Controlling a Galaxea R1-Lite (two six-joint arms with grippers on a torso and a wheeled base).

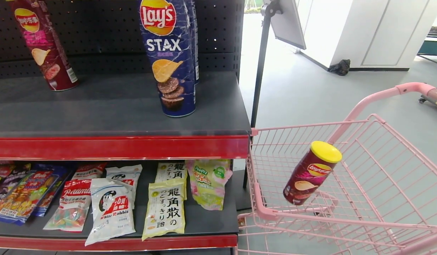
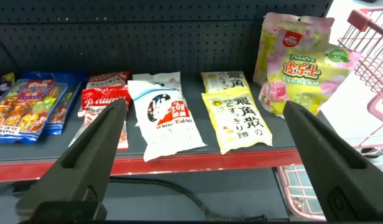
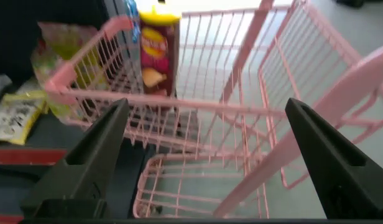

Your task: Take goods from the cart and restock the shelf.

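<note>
A maroon chips can (image 1: 310, 173) with a yellow lid leans tilted inside the pink wire cart (image 1: 261, 202), to the right of the shelf. My right gripper (image 3: 207, 102) hangs open in front of the cart (image 3: 179, 102), at a distance from the can (image 3: 157, 56), and holds nothing. On the upper shelf board (image 1: 108, 106) stand blue chips cans (image 1: 170, 60) and another maroon can (image 1: 44, 42). My left gripper (image 2: 205, 106) is open and empty, facing the lower shelf's snack bags: a white bag (image 2: 166, 118), yellow bags (image 2: 238, 118) and a pink-green bag (image 2: 300, 62).
Bare board lies between the two can groups on the upper shelf. A red rail (image 1: 119, 147) fronts that board. A black sign pole (image 1: 261, 67) stands just behind the shelf's right end. Open grey floor stretches beyond the cart, with a dark bundle (image 1: 339, 67) by the white wall.
</note>
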